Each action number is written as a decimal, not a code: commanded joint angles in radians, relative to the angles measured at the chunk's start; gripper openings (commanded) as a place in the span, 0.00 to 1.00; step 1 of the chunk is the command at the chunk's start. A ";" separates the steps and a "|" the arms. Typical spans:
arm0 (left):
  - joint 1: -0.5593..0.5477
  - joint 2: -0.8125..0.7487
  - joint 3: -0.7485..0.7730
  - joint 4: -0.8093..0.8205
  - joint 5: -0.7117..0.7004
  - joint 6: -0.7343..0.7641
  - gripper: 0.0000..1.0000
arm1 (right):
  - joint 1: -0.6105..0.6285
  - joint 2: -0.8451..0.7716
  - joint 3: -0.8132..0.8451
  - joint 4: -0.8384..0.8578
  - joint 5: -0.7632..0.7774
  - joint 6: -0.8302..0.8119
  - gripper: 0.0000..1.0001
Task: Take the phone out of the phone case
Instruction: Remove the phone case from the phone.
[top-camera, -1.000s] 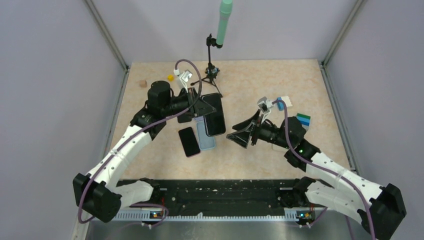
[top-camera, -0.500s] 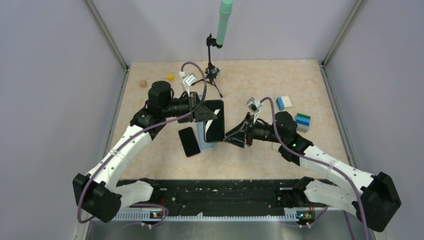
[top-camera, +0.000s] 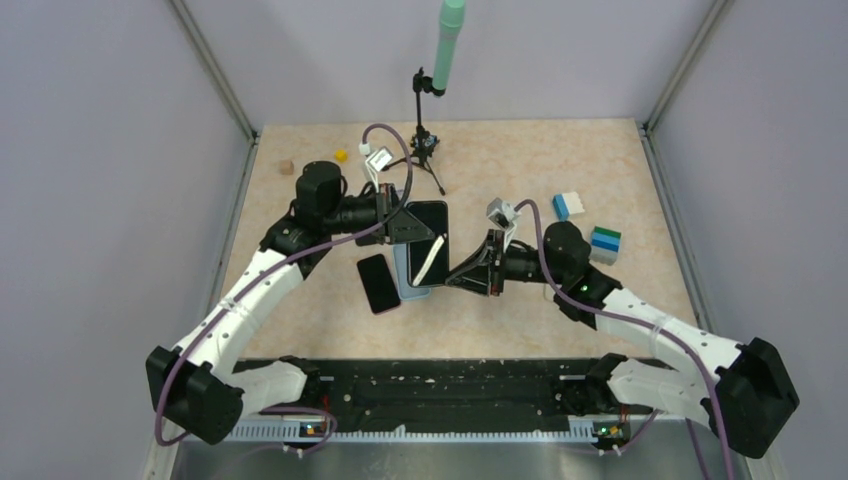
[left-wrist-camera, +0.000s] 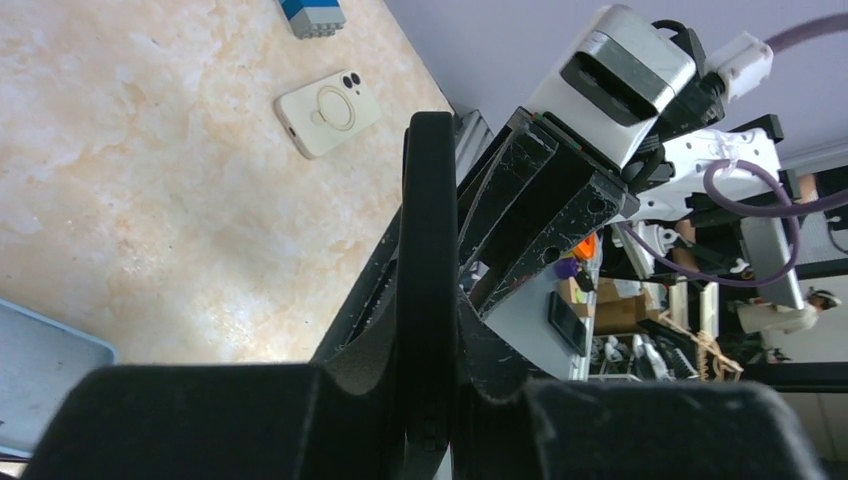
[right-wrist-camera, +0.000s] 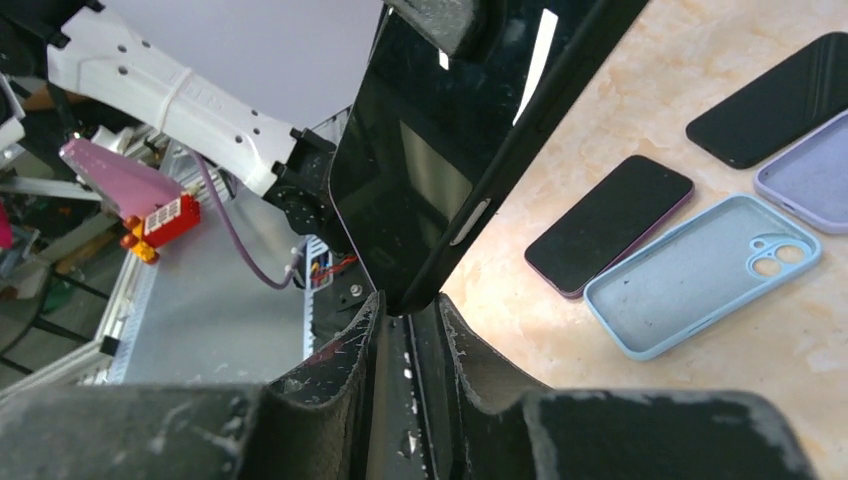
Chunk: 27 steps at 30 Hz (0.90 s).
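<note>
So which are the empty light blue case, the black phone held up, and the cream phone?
light blue case (right-wrist-camera: 685, 292), right wrist view, inner floor.
held black phone (right-wrist-camera: 430, 150), right wrist view, screen middle.
cream phone (left-wrist-camera: 328, 113), left wrist view, back ring.

No text, brand, number or sign can be read anywhere. The held phone (top-camera: 435, 235) shows a dark, blank screen. The cream case (left-wrist-camera: 328, 114) on the surface (left-wrist-camera: 150, 170) bears only a plain ring mark, no letters. The clutter past the surface edge is too blurred to read.
</note>
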 joint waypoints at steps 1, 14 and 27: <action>0.000 0.020 0.075 0.089 0.088 -0.157 0.00 | 0.008 -0.014 0.028 0.006 -0.025 -0.139 0.16; 0.000 0.041 0.055 0.243 0.164 -0.363 0.00 | 0.094 0.074 0.116 -0.164 0.229 -0.320 0.09; 0.000 0.053 0.064 0.246 0.156 -0.398 0.00 | 0.130 0.084 0.093 -0.180 0.490 -0.413 0.07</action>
